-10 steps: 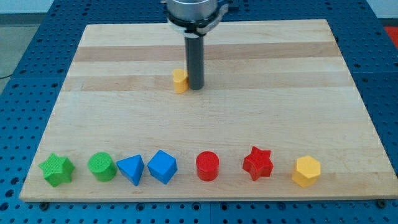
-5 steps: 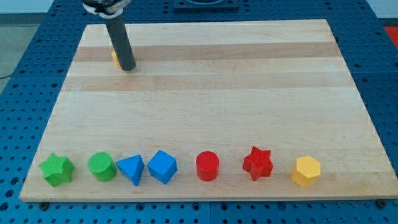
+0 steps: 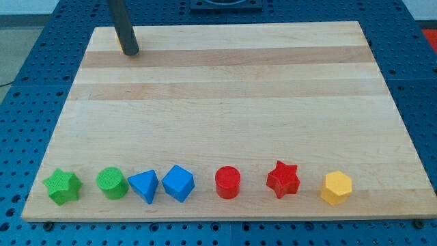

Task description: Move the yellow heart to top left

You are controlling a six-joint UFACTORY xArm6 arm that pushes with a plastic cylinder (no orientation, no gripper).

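At the view's top left corner of the table, my tip sits on the wood, rod running up out of frame. The yellow heart is almost fully hidden behind the rod; only a thin yellow-orange sliver shows at the rod's left edge, touching it, shape not readable from here. That puts it right in the top left area, near the table's top edge and left edge. No hand on this rig, just the plain rod, so no open/closed state to give.

Along the view's bottom edge, a row of 7 blocks, left to right: green star, green cylinder, blue triangular block w/ blue cube just beside it, nearly touching, then red cylinder, red star, yellow hexagon. All well apart from my tip. Table rests on a blue perforated base.
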